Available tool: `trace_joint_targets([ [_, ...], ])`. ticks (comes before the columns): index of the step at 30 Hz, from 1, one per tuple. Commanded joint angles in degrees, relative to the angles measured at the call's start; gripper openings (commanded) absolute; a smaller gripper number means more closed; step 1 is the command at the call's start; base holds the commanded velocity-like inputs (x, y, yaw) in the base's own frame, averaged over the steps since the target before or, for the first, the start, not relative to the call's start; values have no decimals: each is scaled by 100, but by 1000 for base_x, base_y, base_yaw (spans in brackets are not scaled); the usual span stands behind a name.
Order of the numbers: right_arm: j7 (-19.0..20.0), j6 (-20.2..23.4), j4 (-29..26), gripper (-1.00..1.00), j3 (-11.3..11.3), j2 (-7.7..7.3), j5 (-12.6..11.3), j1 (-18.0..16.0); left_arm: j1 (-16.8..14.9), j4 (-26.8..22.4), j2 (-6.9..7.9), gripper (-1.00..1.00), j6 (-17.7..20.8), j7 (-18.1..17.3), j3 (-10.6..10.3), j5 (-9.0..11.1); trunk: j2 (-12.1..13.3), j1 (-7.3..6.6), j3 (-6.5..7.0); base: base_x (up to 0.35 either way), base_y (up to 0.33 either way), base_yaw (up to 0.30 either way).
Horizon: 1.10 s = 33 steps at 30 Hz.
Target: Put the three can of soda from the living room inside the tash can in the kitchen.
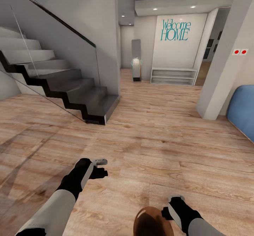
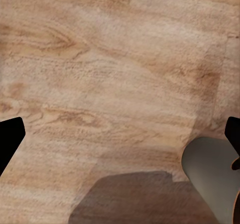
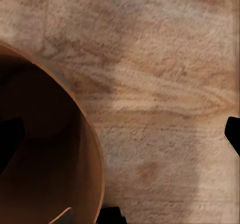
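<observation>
wood floor [image 1: 158, 151], staircase [image 1: 60, 84] left, tash can [image 1: 150, 223] by right tool [image 1: 168, 207].

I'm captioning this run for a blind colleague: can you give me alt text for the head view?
The robot stands on a wood floor in a hallway, its left gripper and right gripper held low, with the brown trash can at its right gripper. A staircase rises on the left; a "Welcome HOME" wall lies ahead.

Open floor [image 1: 158, 151]; staircase [image 1: 70, 91] left.
</observation>
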Motion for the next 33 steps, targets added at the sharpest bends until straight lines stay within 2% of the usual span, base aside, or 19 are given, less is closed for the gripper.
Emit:
trace_joint_targets([
  [1,0,0,0,100,0,0,-1,0,0,0,0,100,0,0,0,0,0,0,0,0,0,0],
  [4,-3,2,3,100,-1,-23,-1,-16,0,0,0,100,-1,0,-2,0,0,0,0,0,0,0],
  [16,-6,5,126,100,-9,-45,-9,-32,0,-7,0,100,-7,-3,-8,2,-481,264,-215,0,0,0],
  [28,-6,5,287,100,-70,-46,-10,-33,0,-9,0,100,-7,-5,-9,3,-481,264,-215,0,0,0],
  [33,-6,5,298,100,-108,-46,-8,-33,0,-9,0,100,-7,-6,-9,3,-682,373,-305,0,0,0],
])
